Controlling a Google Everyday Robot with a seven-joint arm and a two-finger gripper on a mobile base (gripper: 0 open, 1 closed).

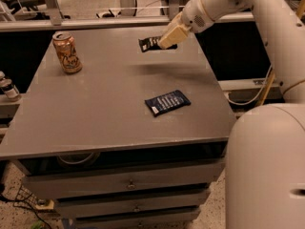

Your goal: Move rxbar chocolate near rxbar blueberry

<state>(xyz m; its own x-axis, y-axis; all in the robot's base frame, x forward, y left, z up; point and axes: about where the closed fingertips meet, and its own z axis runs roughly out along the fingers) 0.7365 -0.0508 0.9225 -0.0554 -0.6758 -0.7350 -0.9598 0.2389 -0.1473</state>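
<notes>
Pinching the rxbar chocolate [148,44] in the gripper [167,41]

Far to the gripper's left, a soda can [66,52] stood upright on the grey table [95,109]. The rxbar chocolate jutted leftward from the gripper, its right end clamped between the fingers, well above the tabletop, with a shadow beneath. The rxbar blueberry [167,102] lay flat, well apart from the gripper, on the camera's side of it.

White print on the rxbar blueberry [167,102] and on the rxbar chocolate [148,44], which the gripper [165,41] holds beyond the rxbar blueberry, cannot be read.
</notes>
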